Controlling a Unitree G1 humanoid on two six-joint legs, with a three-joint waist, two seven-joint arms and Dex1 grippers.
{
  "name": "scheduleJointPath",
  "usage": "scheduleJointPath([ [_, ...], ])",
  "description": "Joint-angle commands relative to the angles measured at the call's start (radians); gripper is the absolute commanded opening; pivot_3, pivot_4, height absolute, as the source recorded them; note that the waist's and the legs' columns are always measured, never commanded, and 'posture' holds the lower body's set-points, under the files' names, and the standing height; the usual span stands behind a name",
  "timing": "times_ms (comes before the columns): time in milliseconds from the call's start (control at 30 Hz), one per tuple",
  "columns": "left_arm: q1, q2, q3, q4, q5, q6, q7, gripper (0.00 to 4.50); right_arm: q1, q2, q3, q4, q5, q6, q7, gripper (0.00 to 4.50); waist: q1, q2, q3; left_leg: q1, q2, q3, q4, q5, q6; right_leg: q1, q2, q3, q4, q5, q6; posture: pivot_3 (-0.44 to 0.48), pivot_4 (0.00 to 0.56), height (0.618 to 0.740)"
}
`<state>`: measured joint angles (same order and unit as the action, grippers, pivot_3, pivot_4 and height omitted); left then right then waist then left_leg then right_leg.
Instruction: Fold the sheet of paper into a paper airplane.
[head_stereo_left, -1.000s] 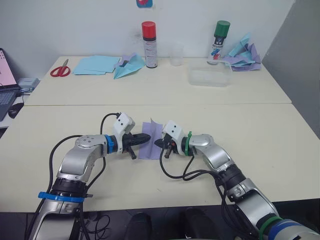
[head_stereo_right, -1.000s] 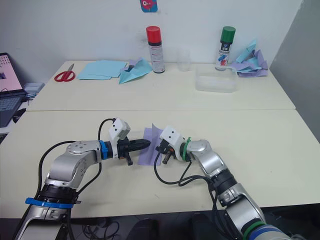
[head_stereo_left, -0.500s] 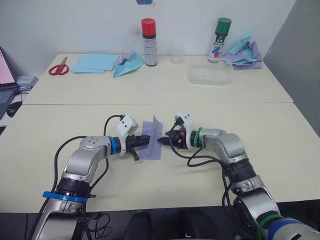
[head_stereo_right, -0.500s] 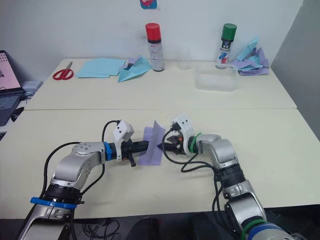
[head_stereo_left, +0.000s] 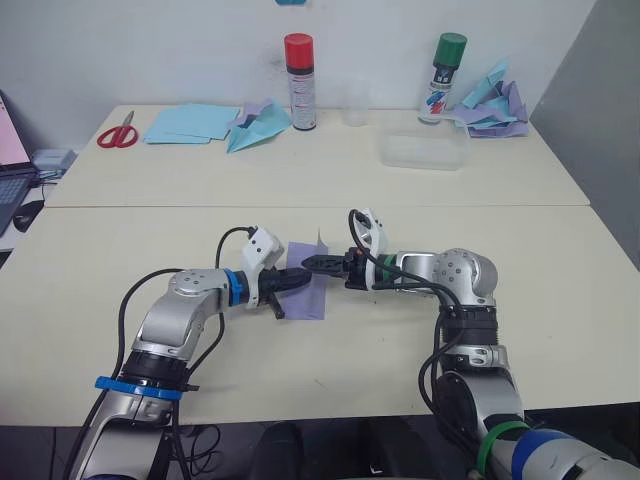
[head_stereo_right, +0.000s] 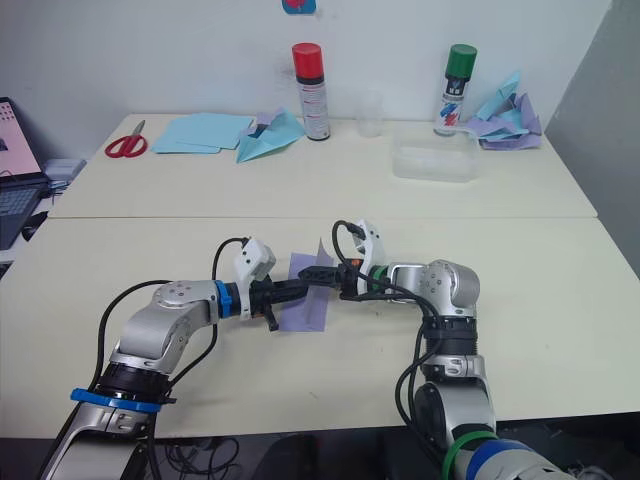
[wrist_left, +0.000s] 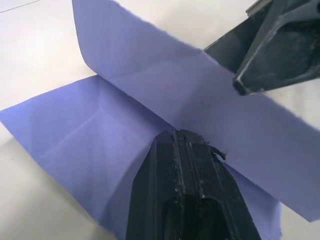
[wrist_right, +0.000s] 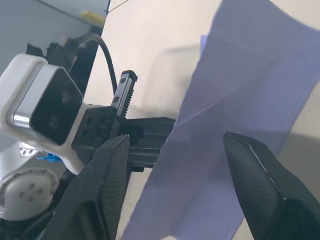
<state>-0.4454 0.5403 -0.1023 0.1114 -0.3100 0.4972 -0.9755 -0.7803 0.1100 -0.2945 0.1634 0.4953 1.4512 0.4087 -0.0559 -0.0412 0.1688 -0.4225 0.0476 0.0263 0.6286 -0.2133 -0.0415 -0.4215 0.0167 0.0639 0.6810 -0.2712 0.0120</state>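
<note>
Now, the left end effector (head_stereo_left: 297, 279) lies low on the near desk (head_stereo_left: 560, 300) with its fingers closed together, their tips pressing on the flat half of the sheet of paper (head_stereo_left: 305, 296). That sheet rests at the middle of the desk, its other half standing up as a flap. On the right, the right end effector (head_stereo_left: 313, 263) reaches in with fingers spread open, straddling the raised flap's edge.
</note>
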Motion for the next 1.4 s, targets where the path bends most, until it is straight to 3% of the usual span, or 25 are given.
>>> scheduleJointPath([
  [33, -0.019, -0.010, -0.003, -0.031, -0.008, -0.012, -0.011, 0.00, -0.019, -0.005, 0.020, -0.019, 0.027, 0.001, -0.012, 3.07, -0.001, 0.000, 0.000, 0.000, 0.000, 0.000, 0.000, 0.000, 0.000, 0.000, 0.000, 0.000, 0.000, 0.000, 0.000, 0.000, 0.150, 0.740],
  [400, -0.002, -0.017, -0.016, -0.041, 0.002, -0.020, -0.005, 0.00, 0.001, -0.058, 0.082, 0.001, 0.021, -0.055, -0.024, 3.07, -0.001, 0.000, 0.000, 0.000, 0.000, 0.001, 0.000, 0.000, 0.000, 0.000, 0.001, -0.001, 0.000, -0.001, 0.002, 0.000, 0.150, 0.740],
  [500, 0.008, -0.011, -0.018, -0.040, 0.009, -0.023, -0.005, 0.00, 0.003, -0.062, 0.073, -0.002, 0.028, -0.047, -0.031, 2.26, -0.001, 0.000, 0.000, 0.000, 0.000, 0.001, 0.000, 0.000, 0.000, 0.000, 0.000, -0.001, 0.000, -0.001, 0.002, 0.000, 0.150, 0.740],
  [700, 0.013, 0.006, -0.032, -0.023, 0.042, -0.033, -0.007, 0.00, 0.013, -0.081, 0.079, -0.014, 0.027, -0.043, -0.039, 0.03, -0.001, 0.000, 0.000, 0.000, 0.000, 0.001, 0.000, 0.000, 0.000, 0.000, 0.001, -0.001, 0.000, -0.001, 0.002, 0.000, 0.150, 0.740],
  [1133, 0.023, 0.024, -0.056, 0.022, 0.094, -0.075, -0.011, 0.00, 0.090, -0.149, 0.063, -0.117, 0.054, 0.049, -0.047, 0.01, 0.000, 0.000, 0.000, 0.000, 0.000, 0.001, 0.000, 0.000, 0.000, 0.000, 0.000, -0.001, 0.000, -0.001, 0.002, 0.000, 0.150, 0.740],
  [1400, 0.013, 0.004, -0.038, -0.031, 0.013, 0.025, -0.041, 0.00, 0.115, -0.187, 0.071, -0.099, 0.043, 0.006, -0.047, 0.01, -0.001, 0.000, 0.000, 0.000, -0.001, 0.001, 0.001, 0.000, 0.000, 0.001, 0.001, -0.001, 0.000, -0.002, 0.003, 0.000, 0.150, 0.740],
])
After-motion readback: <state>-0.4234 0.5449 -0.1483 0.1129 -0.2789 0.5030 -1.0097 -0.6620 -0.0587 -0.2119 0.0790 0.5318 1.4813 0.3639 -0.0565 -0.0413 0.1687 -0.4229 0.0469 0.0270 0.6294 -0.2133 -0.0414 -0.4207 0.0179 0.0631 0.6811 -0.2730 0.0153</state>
